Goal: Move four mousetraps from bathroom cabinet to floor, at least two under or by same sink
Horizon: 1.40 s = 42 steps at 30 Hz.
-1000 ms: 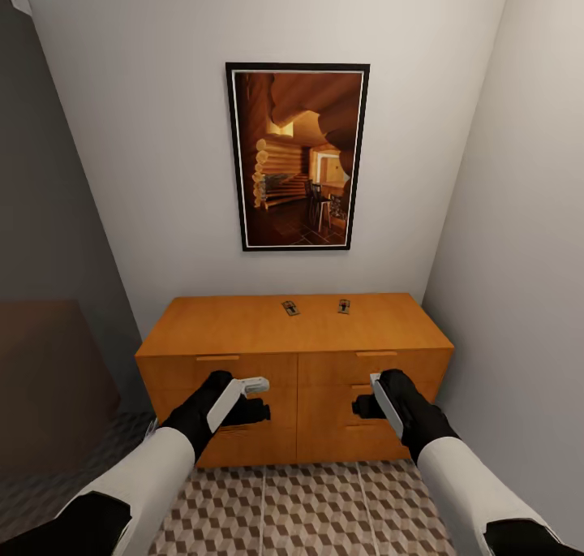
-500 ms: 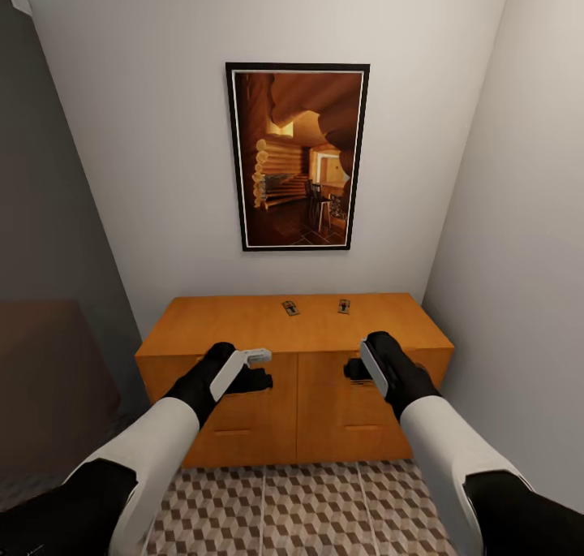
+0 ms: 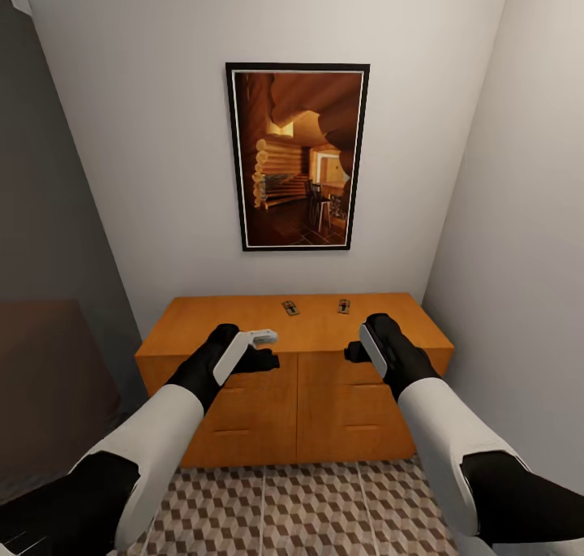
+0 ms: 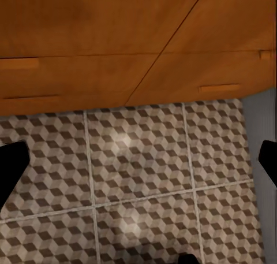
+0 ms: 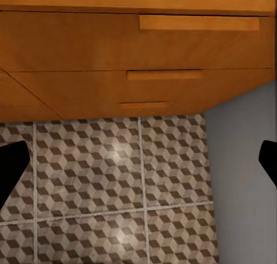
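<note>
progress: early as far as could be judged; no trap was on the floor (image 3: 324, 499) in any view, and none was held.
traps seen: two mousetraps lay on the cabinet (image 3: 243, 329) top, near its back edge by the wall, left trap (image 3: 290, 308) and right trap (image 3: 344, 305), a little apart, around the middle of that edge.
other traps: the remaining two could not be seen; whether they sat in drawers or had been dealt with could not be told.
left to do: judged as all the pick-ups and placings, plus getting at least two by the sink.
cabinet: drawers looked closed; fronts and handles were plain in the wrist views.
left gripper (image 3: 261, 351): hovered over the front edge of the cabinet top, left of centre; empty, touching nothing; the left wrist view showed its dark fingertips (image 4: 11, 168) wide apart with only tiles and cabinet front between, so jaws spread.
right gripper (image 3: 355, 351): hovered over the front edge, right of centre; empty, no contact; the right wrist view showed the fingertips (image 5: 12, 170) set wide too, jaws spread.
reach: both grippers sat short of the traps, front edge versus back edge.
wall: framed picture (image 3: 297, 157) hung above the cabinet.
</note>
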Available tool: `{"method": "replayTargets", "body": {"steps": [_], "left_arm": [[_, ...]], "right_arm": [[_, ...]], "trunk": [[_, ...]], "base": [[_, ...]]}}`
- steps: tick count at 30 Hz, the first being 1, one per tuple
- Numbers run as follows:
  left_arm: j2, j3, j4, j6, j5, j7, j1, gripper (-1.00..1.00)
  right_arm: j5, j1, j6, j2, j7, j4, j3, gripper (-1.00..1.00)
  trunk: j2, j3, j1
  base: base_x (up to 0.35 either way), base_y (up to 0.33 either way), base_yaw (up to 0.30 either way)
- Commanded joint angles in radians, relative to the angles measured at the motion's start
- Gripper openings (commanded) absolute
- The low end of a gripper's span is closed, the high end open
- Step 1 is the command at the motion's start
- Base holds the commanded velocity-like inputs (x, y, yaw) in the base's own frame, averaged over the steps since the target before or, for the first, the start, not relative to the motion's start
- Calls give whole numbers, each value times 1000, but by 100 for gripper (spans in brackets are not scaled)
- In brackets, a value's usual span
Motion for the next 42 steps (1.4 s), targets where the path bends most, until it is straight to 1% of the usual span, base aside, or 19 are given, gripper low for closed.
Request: {"method": "replayTargets", "body": {"steps": [1, 7, 20, 26, 32, 42], "left_arm": [[0, -3, -15, 14, 11, 10, -1, 100], [-1, -2, -61, 52, 15, 12, -3, 100], [-6, -3, -77, 62, 20, 12, -3, 100], [-6, -3, -79, 60, 21, 12, -3, 100], [-7, -5, -81, 35, 21, 13, -3, 100], [-12, -8, -82, -12, 21, 21, -3, 100]], "right_arm": [[-10, -5, 5, 0, -9, -1, 3, 100], [-11, -17, 8, 0, -8, -2, 1, 100], [-11, -31, 10, 0, -8, -6, 1, 100], [-11, -42, 11, 0, -10, -32, 1, 100], [-10, -46, 14, 0, -14, -74, 2, 100], [-9, -49, 15, 0, -17, -93, 2, 100]], "trunk": [[-2, -2, 1], [-2, -2, 1], [-2, -2, 1], [-2, -2, 1], [-2, -2, 1], [-2, -2, 1]], "base": [[0, 0, 0], [0, 0, 0], [0, 0, 0], [0, 0, 0], [0, 0, 0], [0, 0, 0]]}}
